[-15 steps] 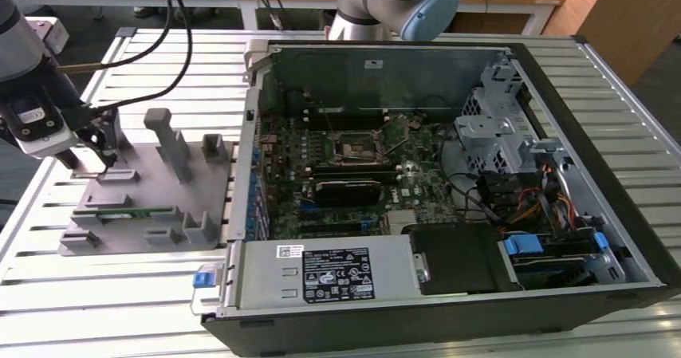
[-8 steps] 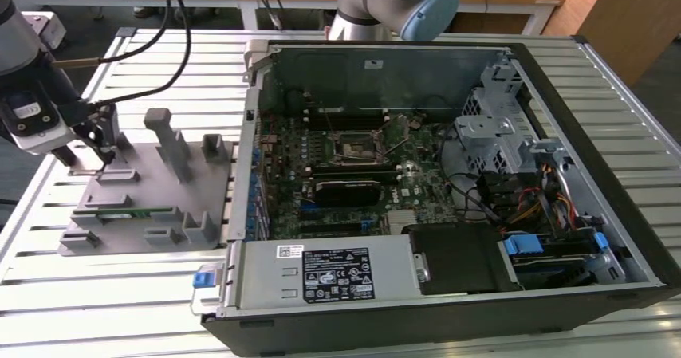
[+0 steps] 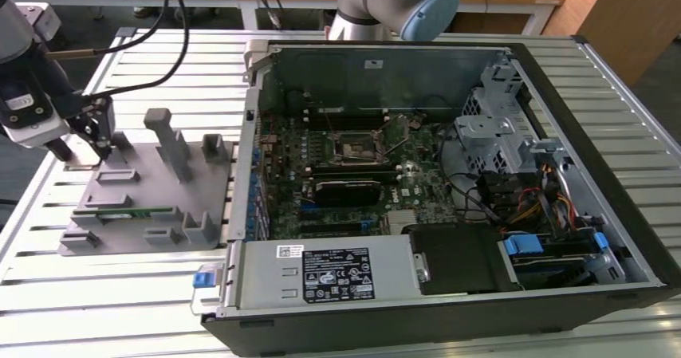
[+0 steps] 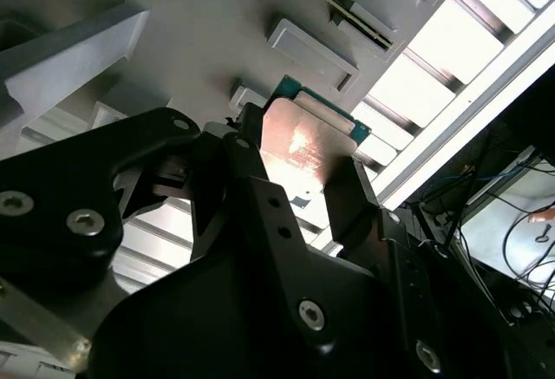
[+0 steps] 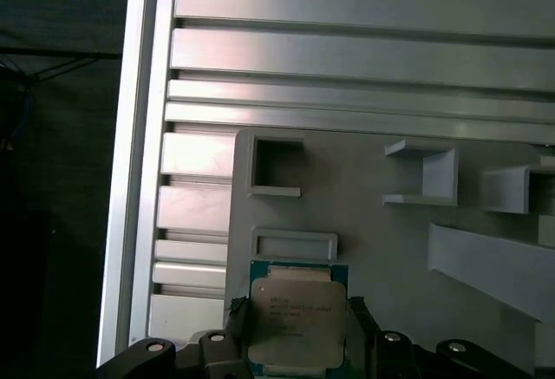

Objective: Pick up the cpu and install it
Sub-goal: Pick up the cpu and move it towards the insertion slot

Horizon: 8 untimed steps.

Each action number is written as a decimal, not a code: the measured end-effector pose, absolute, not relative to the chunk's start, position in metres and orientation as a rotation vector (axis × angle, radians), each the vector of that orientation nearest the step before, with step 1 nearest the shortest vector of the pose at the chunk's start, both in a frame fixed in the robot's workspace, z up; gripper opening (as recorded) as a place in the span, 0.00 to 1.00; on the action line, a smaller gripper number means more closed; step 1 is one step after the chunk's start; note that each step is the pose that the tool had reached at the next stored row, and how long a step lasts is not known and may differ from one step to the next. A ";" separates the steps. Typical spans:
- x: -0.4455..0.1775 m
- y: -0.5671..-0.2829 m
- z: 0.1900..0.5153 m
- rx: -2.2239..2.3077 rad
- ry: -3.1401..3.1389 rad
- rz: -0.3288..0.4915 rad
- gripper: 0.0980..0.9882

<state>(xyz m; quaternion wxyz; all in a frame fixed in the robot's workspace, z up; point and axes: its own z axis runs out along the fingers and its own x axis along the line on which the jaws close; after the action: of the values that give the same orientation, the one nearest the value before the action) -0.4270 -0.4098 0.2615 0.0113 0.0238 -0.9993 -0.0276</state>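
**A:** So, position of the black two-fingered gripper [image 3: 85, 155]?

**B:** Exterior view: it hangs over the grey plastic moulded fixture tray [image 3: 139, 186]. The tray lies on the slatted aluminium table [image 3: 107, 302], at 9 o'clock of the open black computer case [image 3: 426, 330].

**A:** And the cpu?

**B:** The cpu [image 5: 297, 314] [image 4: 299, 145] is a small flat square chip with a shiny silver metal top and a thin green rim. In both wrist views it sits between the gripper's fingers [image 5: 238, 323], over the tray's corner region, just beside a low rectangular frame [image 5: 293, 245].

**A:** Grip state?

**B:** Clenched on the chip: one black finger is pressed against each of two opposite edges, metal top facing the first wrist camera. The chip is raised off the tray.

**A:** The case?

**B:** Well apart from the gripper. The square metal socket frame [image 3: 352, 144] sits on the green motherboard near the case's centre. A long thin green memory stick [image 3: 123, 212] lies on the tray, at 5 o'clock of the gripper.
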 end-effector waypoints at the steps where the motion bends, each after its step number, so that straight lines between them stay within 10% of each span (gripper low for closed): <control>1: -0.427 -0.410 0.263 0.074 -3.117 -0.086 0.48; 8: -0.427 -0.409 0.270 0.074 -3.117 -0.086 0.48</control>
<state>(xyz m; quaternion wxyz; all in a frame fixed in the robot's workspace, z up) -0.4270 -0.4095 0.2697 0.0113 0.0239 -0.9993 -0.0276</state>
